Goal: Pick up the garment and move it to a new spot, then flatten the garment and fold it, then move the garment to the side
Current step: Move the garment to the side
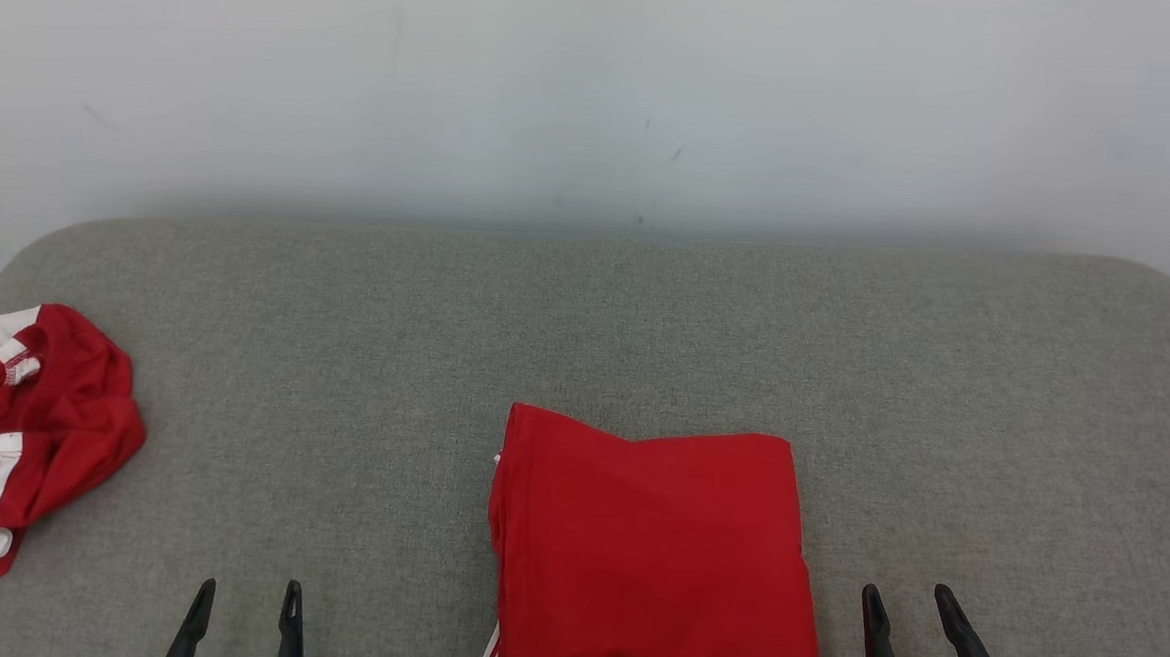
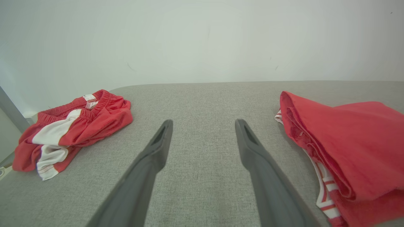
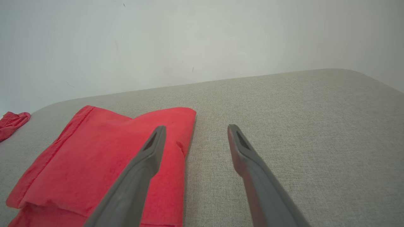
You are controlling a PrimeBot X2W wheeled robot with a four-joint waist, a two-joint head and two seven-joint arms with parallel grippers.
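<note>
Nearest to the robot, the left gripper and the right gripper both stood with the jaws wide apart and held nothing. They hovered low over the table, one on each side of the garment and not touching it.

The garment lay folded between them, at the near middle of the table. Its near edge ran out of the head view at the bottom. The fold looked finished, so I judged that only the move to the side was left.

Several things could go wrong from there. If a gripper took only the top layer, the stack would open when lifted. If the garment was pulled across the rough grey cloth, the lower layers could drag and bunch. If it went too far to the left, it could land on the shorts, which lay crumpled near that edge.

The garment was almost square. Its long axis seemed to run from near to far, toward the wall. The loose layered edges, with white trim, faced the robot's left, and the smooth closed edge faced the right.
</note>
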